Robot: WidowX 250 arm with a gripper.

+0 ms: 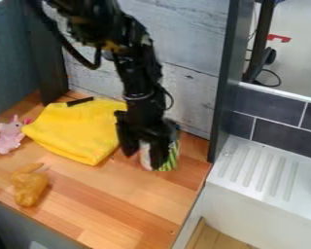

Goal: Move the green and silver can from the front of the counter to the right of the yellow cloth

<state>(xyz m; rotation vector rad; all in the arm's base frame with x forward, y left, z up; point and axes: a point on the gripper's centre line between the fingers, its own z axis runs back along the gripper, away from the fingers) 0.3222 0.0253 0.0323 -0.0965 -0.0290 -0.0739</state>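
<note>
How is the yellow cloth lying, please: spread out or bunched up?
Spread out: the yellow cloth covers a broad patch of the wooden counter, with soft creases. Whether it is doubled over underneath, I cannot tell.

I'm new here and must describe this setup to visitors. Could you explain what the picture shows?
The black machine is a robot arm, seen by a fixed camera looking down at a slant. Its end effector is at a white and green-striped item; whether it is gripped, I can't tell. On the wooden counter also lie a yellow cloth, a pink toy animal and an orange-brown object. A white ridged surface stands at the picture's right.
</note>
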